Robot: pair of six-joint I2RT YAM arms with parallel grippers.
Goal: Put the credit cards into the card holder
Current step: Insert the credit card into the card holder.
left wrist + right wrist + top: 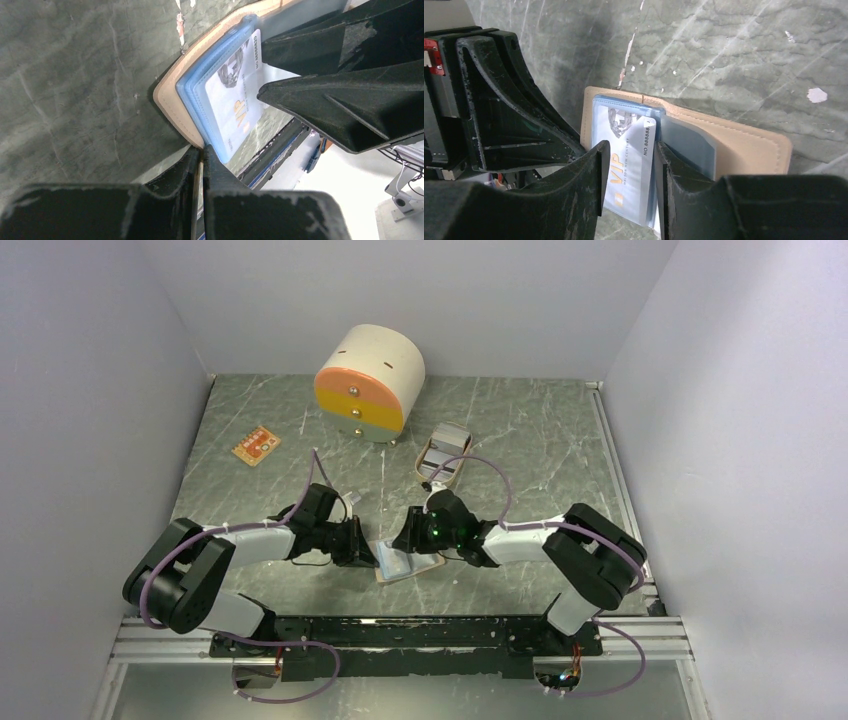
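Observation:
The tan card holder (400, 565) lies open on the table between my two grippers. Its blue inner pockets hold a silver "VIP" credit card (631, 150), part way into a pocket. My left gripper (362, 545) is shut on the holder's tan edge (167, 95), with a thin tan strip showing between the fingers (220, 172). My right gripper (412, 537) is open, and its fingers straddle the silver card (235, 100) just above it. In the right wrist view the gripper (629, 165) has the card in the gap between its tips. An orange card (256, 446) lies at the far left.
A round cream drawer box (370, 380) with an orange-yellow front stands at the back. A beige oval tray (436, 468) with a grey card in it sits behind my right gripper. The rail runs along the near edge.

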